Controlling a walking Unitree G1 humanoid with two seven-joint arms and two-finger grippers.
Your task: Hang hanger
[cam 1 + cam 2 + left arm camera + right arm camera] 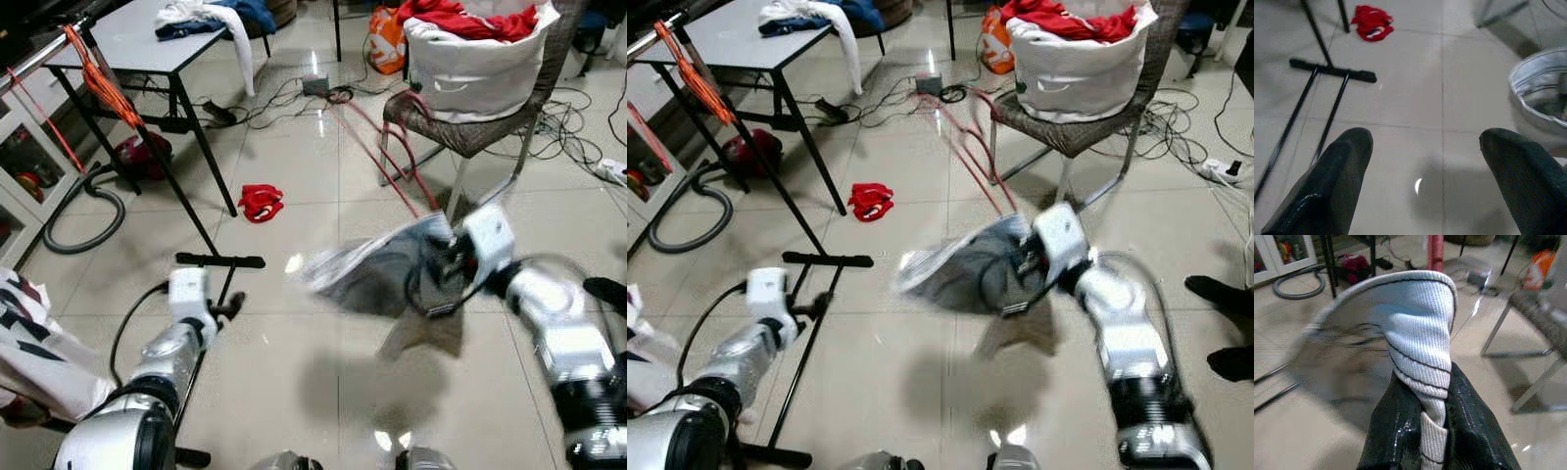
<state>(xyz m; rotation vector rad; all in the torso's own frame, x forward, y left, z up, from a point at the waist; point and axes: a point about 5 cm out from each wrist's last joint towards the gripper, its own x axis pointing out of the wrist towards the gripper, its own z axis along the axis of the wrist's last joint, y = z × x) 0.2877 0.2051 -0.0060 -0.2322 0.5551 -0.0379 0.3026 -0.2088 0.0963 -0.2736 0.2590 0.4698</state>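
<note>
Pink hanger (387,157) carrying grey striped garment (367,266), motion-blurred, held off floor

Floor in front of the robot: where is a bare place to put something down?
Bare tiles lie between the rack's black foot bar and the grey garment in the right claw, below the red cloth. Crowded: cables near the table and the chair with the basket.

One table (147,44), one chair (470,132), one white basket (480,69), one vacuum (142,157), two end effectors (1420,181) (1432,431).
</note>
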